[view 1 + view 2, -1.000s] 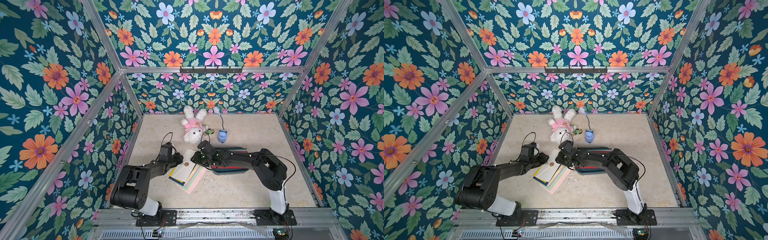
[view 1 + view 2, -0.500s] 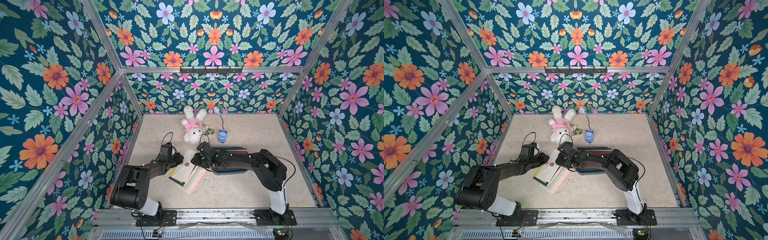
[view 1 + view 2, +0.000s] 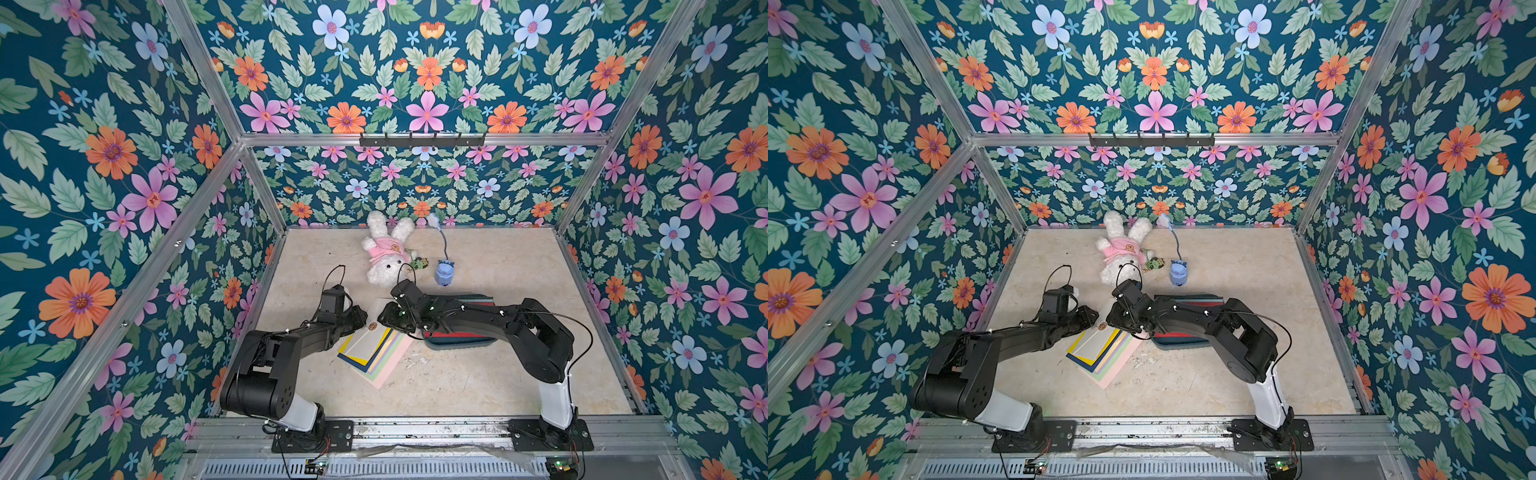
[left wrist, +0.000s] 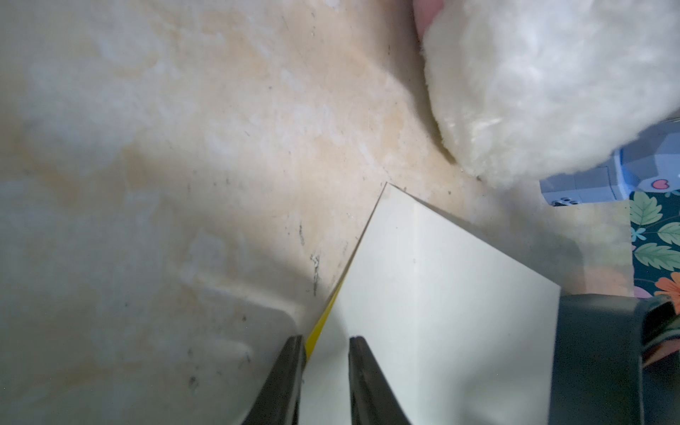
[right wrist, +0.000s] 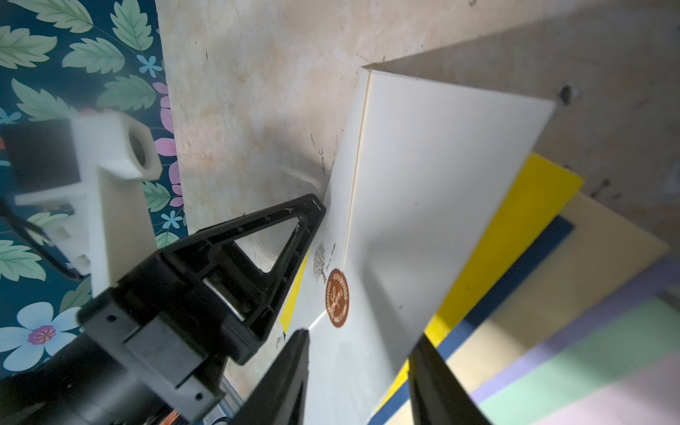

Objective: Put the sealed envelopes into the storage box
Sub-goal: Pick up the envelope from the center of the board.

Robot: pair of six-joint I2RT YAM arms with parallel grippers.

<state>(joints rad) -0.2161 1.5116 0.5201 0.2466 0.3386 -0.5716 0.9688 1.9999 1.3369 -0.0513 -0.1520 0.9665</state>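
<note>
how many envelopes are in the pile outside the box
7, fanned in one pile beside the box: white on top, then yellow, navy, cream, lilac, green, pink. More may be hidden underneath.

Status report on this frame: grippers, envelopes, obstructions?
Left gripper open at top envelope edge. Right gripper open by its seal. Stack beside storage box. Plush rabbit close, not blocking.

This is a robotics lab test cell. Bare aluminium frame bars (image 3: 178,243) hold wall panels (image 3: 104,166) printed with a flower-and-leaf pattern, boxing in a pale stone-look worktop (image 3: 478,382) on three sides. Two black robot arms, the left arm (image 3: 299,336) and the right arm (image 3: 490,318), are bolted to a metal rail (image 3: 415,432) along the front edge, with a small circuit board (image 3: 316,468) showing below it.
</note>
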